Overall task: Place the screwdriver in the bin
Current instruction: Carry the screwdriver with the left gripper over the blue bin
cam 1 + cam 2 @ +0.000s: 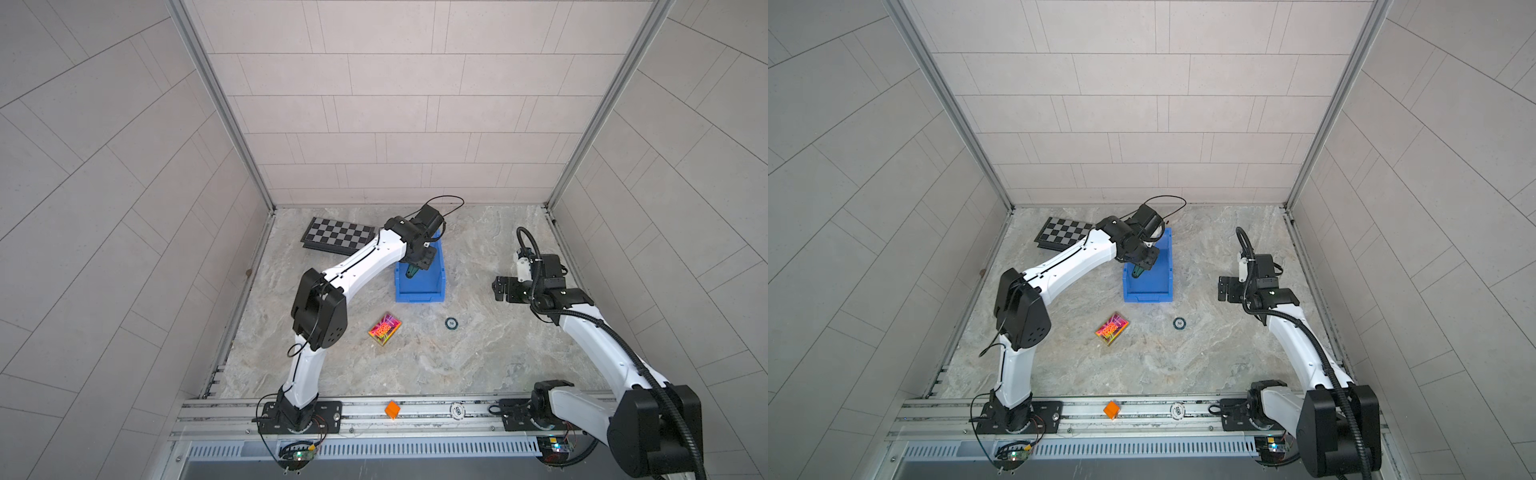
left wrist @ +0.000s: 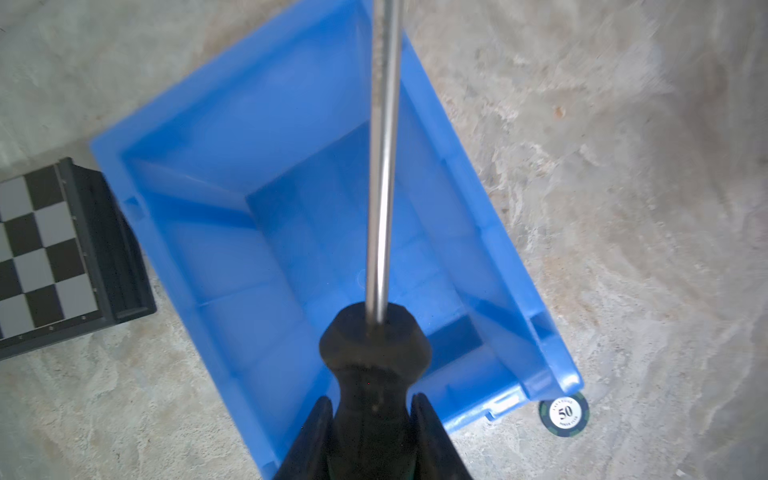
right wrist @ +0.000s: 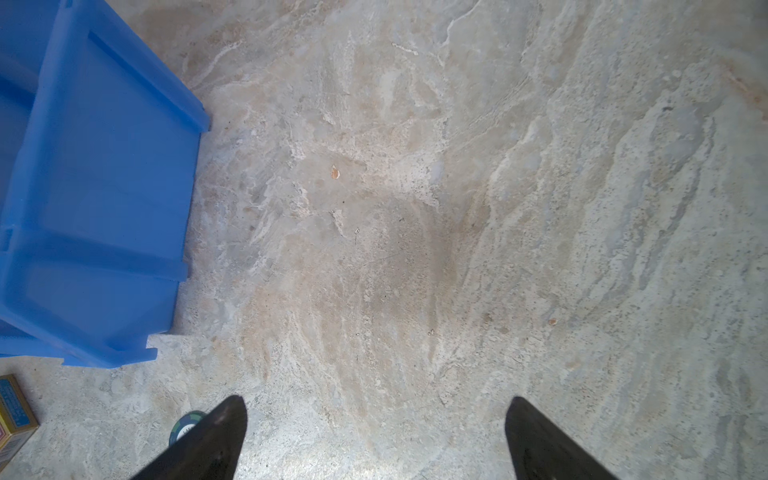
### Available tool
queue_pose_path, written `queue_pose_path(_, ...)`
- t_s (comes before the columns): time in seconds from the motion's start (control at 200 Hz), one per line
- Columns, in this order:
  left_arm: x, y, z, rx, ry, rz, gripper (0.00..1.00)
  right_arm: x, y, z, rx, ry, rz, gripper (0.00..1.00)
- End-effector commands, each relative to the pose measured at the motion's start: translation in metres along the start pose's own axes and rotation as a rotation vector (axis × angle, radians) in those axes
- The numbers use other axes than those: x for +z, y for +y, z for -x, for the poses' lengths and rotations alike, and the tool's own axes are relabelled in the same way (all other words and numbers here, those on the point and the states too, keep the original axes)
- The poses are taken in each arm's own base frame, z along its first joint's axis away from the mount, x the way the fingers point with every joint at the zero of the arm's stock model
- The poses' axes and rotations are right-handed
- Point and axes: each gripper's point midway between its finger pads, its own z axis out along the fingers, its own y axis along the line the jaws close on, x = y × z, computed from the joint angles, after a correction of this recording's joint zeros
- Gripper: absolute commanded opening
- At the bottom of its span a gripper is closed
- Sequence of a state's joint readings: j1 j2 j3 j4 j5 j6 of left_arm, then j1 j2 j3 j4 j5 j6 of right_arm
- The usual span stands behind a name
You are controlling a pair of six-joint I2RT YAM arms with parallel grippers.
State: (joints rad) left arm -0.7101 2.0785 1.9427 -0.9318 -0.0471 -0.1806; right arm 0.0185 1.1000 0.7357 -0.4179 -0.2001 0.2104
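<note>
1. One screwdriver (image 2: pixel 376 353) hangs over the bin's (image 2: pixel 199 174) interior, handle clamped in the left claw (image 2: pixel 371 401).
2. Left arm (image 1: pixel 357 262) stretches toward 12 o'clock, wrist bent down.
3. Right claw (image 3: pixel 376 401), at the bin's 3 o'clock, hovers empty, jaws apart.

"50" in the white centre of the round dark chip (image 2: pixel 564 412); smaller lettering around it illegible
</note>
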Motion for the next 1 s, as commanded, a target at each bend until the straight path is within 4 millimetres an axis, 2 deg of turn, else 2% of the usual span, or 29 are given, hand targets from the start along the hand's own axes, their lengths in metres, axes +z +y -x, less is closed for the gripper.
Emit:
queue_pose_path(0.0, 0.002, 0.009, -0.006, 0.022, 0.037, 0.052, 0.00, -0.004, -0.006, -0.006, -0.009, 0.005, -0.026, 0.99)
queue_pose_path(0.195, 0.023, 0.013, -0.014, 0.008, 0.079, 0.095, 0.00, -0.002, -0.006, -0.006, -0.010, 0.011, -0.026, 0.99)
queue_pose_path(0.536, 0.048, 0.003, -0.011, -0.029, 0.080, 0.056, 0.00, -0.001, -0.006, -0.007, -0.009, 0.015, -0.027, 0.99)
queue_pose_path(0.996, 0.077, -0.002, -0.011, -0.079, 0.093, 0.058, 0.00, 0.001, -0.006, -0.007, -0.008, 0.017, -0.024, 0.99)
